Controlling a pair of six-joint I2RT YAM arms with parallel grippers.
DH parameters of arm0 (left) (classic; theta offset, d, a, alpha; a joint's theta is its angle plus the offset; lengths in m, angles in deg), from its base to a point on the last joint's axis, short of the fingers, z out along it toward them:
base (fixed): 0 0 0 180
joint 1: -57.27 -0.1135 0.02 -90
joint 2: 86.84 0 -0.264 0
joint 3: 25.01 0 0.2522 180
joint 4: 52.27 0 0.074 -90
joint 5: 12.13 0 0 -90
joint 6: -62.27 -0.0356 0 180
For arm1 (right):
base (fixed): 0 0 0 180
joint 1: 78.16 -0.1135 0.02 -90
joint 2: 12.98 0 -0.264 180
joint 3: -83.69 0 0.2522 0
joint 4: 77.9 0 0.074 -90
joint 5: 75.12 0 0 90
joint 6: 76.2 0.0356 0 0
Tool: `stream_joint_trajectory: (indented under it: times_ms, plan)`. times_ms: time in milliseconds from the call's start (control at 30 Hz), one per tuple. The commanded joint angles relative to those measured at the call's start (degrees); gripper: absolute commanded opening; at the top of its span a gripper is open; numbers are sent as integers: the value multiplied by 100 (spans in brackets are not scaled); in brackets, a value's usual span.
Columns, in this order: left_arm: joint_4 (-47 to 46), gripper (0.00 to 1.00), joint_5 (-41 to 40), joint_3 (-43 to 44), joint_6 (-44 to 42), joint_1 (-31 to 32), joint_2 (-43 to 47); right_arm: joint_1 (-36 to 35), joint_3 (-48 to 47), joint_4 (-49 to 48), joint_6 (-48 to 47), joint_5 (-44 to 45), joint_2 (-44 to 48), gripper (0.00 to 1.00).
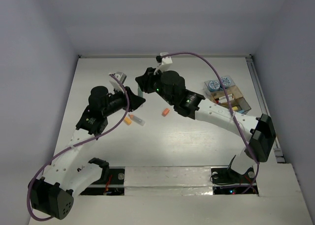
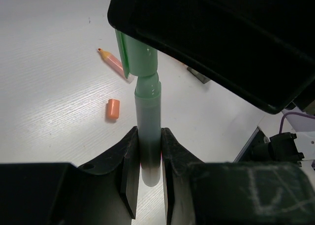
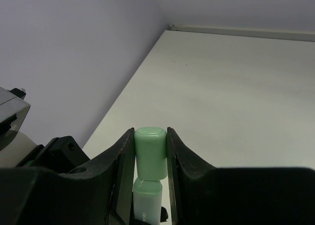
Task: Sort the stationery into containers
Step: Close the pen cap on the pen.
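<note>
Pinching the pale barrel of a green marker (image 2: 147, 112), the left end effector (image 2: 148, 139) has both fingers pressed against its sides. The right end effector (image 3: 150, 136) clamps the marker's green cap (image 3: 150, 148) from the opposite end, so the marker hangs between the two arms above the counter (image 1: 197, 141), left of centre. On the counter nearby lie an orange cap (image 2: 112, 109) and an orange pen (image 1: 133, 119). The tray (image 1: 237, 93) sits well apart at the right, holding two patterned rolls (image 1: 219, 83) and several sticks (image 1: 227, 100).
</note>
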Motion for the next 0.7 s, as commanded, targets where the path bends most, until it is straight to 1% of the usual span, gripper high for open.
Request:
stream_joint_trajectory:
  times_ms: [0,367,667]
  plan:
    - [-233,0,48,233,-83,32,112,-88,115,-288,23,99,259,0]
    - [-233,0,13,242,-83,32,121,-369,510,-393,76,90,470,0]
    - [-242,0,-75,295,-100,32,191,-421,1143,-569,585,-244,488,0]
